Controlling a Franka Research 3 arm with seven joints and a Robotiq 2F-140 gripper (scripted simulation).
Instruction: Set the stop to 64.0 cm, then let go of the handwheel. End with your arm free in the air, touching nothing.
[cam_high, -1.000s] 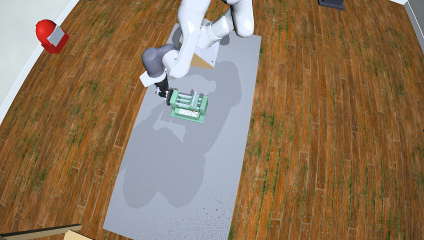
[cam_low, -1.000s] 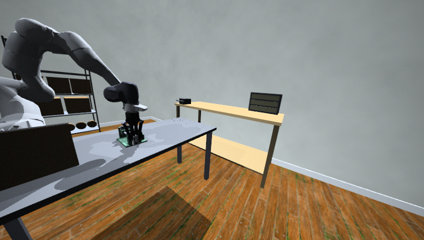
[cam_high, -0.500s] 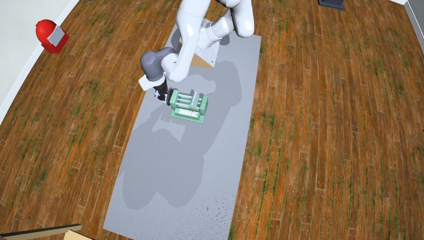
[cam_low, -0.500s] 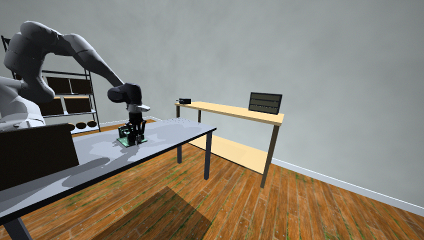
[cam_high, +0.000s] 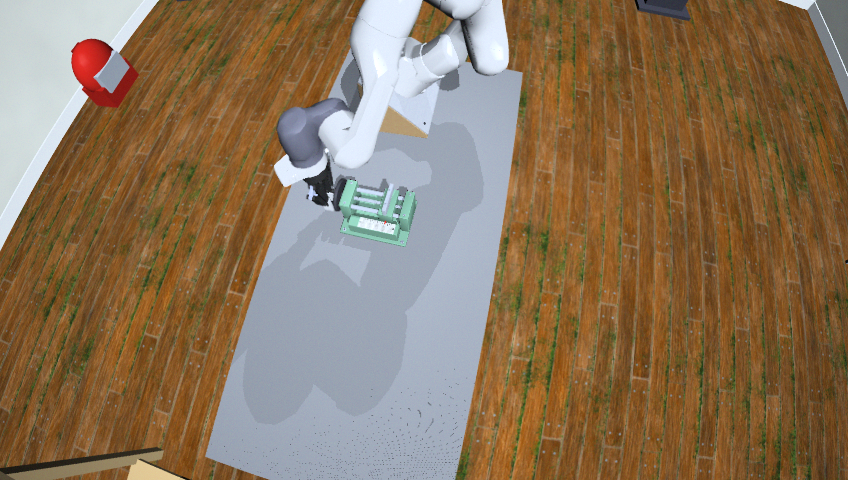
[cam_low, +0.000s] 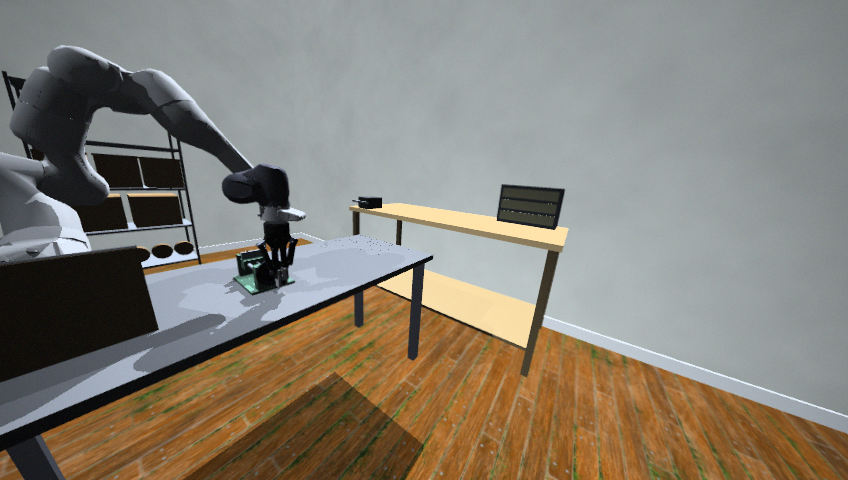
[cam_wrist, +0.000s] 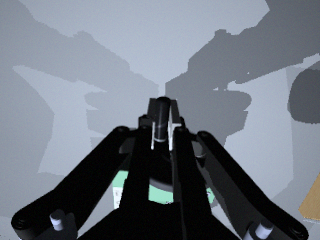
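Red catches the eye at the far left of the top view: a domed red unit (cam_high: 102, 72) on the plank floor (cam_high: 654, 267) by the pale wall. Next comes my grey table (cam_high: 368, 333), crossed by my arm's shadows. My gripper (cam_high: 321, 196) hangs at the left end of the green stop fixture (cam_high: 378, 212), fingers drawn narrow and clamped on the dark handwheel (cam_high: 337, 193). The fixture sits on the table's upper half, its white scale strip along the near edge; I cannot read the setting. From the exterior view, a dark shelf rack (cam_low: 136, 196) stands behind me, and a wooden bench (cam_low: 464, 223) with a slatted black panel (cam_low: 530, 205) is at right.
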